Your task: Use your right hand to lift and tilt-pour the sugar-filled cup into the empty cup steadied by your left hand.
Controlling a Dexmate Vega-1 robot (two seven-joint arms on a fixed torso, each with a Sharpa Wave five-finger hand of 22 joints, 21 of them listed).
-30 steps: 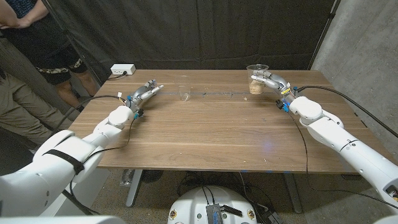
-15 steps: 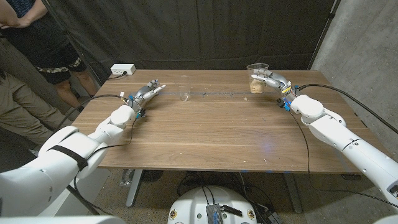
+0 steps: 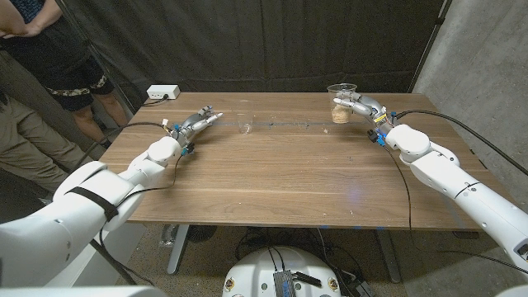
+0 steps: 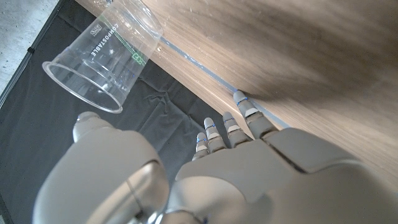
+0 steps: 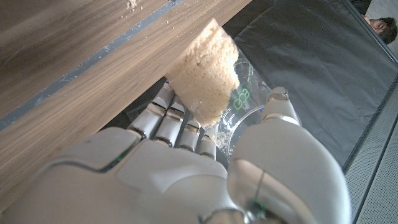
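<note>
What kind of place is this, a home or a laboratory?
Probably a robot test lab: a black curtain behind the wooden table, a bare concrete wall, and a power strip with cables.

— Where's the clear plastic cup holding pale brown sugar [image 3: 341, 106]?

— Upright in the right hand, above the wooden table's far right part — the sugar fills its lower part, the top is clear, and a green mark shows on the wall [image 5: 217, 87].

— And the empty clear plastic cup [image 3: 243, 124]?

— Upright too, near the far edge, left of the middle, well apart from the filled one. In the left wrist view its wall carries the print "COMPOSTABLE" and a green mark [image 4: 106, 56] — nothing inside it.
</note>
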